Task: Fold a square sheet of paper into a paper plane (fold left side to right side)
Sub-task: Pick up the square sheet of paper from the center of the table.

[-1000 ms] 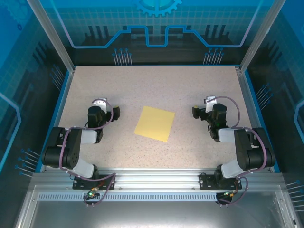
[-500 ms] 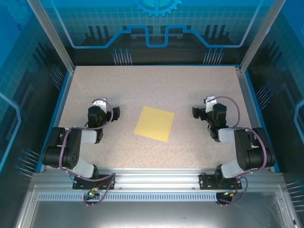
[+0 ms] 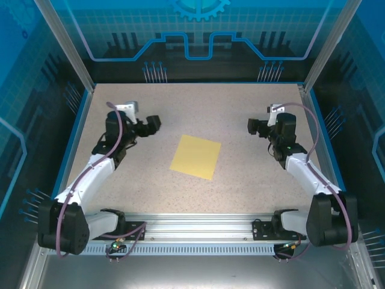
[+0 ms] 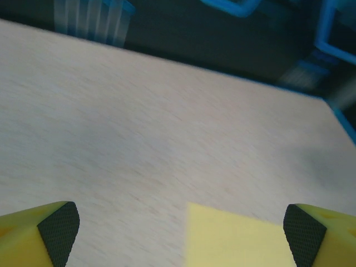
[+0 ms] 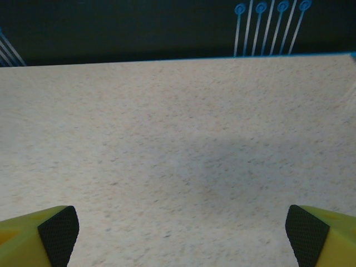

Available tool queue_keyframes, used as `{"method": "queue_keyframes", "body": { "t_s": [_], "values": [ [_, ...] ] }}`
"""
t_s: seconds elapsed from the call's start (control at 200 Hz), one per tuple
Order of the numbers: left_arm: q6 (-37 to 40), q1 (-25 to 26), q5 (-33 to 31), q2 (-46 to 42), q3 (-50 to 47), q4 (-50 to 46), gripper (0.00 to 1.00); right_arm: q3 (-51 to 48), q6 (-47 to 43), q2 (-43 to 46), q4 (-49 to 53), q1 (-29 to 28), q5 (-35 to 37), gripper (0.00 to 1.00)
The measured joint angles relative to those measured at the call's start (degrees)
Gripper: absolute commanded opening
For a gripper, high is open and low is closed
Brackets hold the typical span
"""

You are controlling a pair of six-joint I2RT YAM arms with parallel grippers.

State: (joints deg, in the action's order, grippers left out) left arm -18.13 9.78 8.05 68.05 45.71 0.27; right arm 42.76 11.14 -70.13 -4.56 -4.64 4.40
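Both arms just stretched out, left hand (image 3: 153, 124) and right hand (image 3: 252, 126) open and empty either side of the flat square sheet of paper (image 3: 195, 156), so folding can begin.

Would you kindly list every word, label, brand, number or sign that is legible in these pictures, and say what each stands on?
None can be read.
The square sheet of paper: plain yellow, no print.
The blue back panel: only a gear shape and circuit-style lines, no letters or digits.
The table: speckled, unmarked.
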Motion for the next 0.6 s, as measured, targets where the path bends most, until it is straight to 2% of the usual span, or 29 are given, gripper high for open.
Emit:
{"method": "queue_keyframes", "body": {
  "t_s": [0.125, 0.21, 0.37, 0.6],
  "values": [
    [-4.2, 7.9, 6.8, 4.5, 0.4, -5.5, 0.98, 4.0, 5.5, -2.6, 9.3, -5.8, -1.3, 1.00],
    [-7.5, 10.8, 12.5, 9.3, 0.0, -5.2, 0.99, 8.7, 8.4, -9.1, 15.7, -11.7, -1.5, 0.99],
    [-12.2, 11.5, 18.8, 18.0, -0.5, -3.0, 0.98, 20.5, 12.5, -23.8, 23.6, -19.9, -0.3, 0.99],
    [-14.6, 11.5, 21.8, 26.6, -0.2, -3.0, 0.97, 30.2, 15.9, -36.9, 29.8, -23.2, 0.6, 0.99]
  ]
}}
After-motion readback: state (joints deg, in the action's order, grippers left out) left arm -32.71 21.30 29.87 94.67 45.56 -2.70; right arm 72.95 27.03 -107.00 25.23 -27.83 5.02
